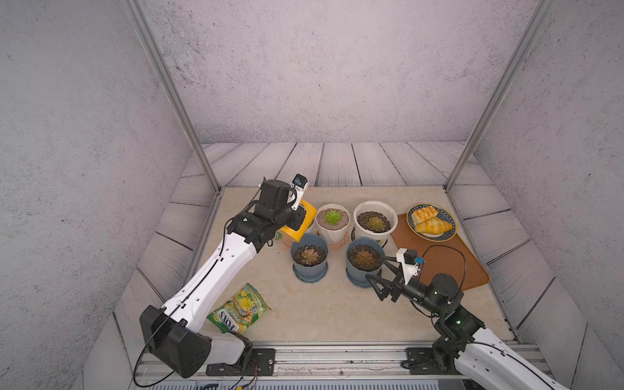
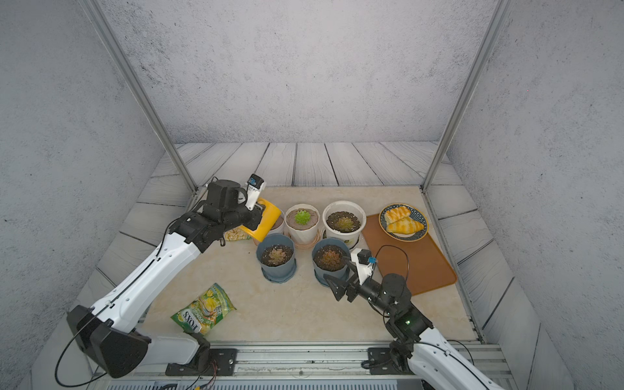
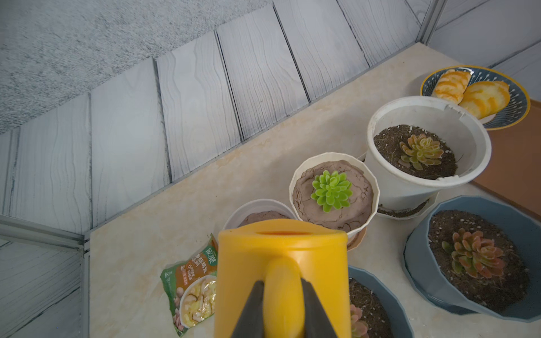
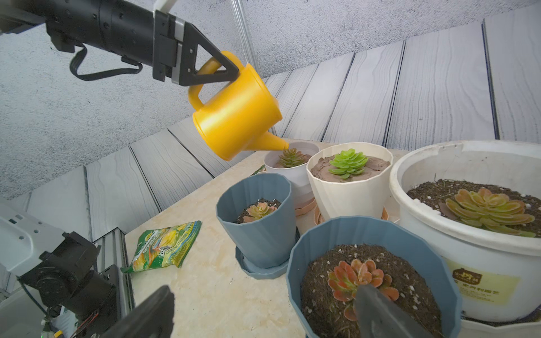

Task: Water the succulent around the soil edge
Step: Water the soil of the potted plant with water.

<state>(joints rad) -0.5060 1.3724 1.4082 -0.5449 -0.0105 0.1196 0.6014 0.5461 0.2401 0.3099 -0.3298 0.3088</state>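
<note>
Left gripper (image 3: 282, 295) nearly closed, clamped on handle of watering can (image 4: 237, 114); can held aloft, tilted, spout (image 4: 276, 143) over rim of small white pot (image 4: 292, 175), beside succulent (image 4: 291, 156); right gripper (image 1: 375, 267) wide open, empty, at blue pot (image 4: 377, 222); can looks light, stiff, glossy, so may swivel on handle; cream pot (image 4: 348, 193) crowds alongside; table (image 1: 304, 310) open toward front.

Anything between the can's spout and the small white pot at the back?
Nothing visible. The left gripper holds the yellow watering can by its handle, tilted; its spout hangs over the small white pot edge, only air between.
</note>
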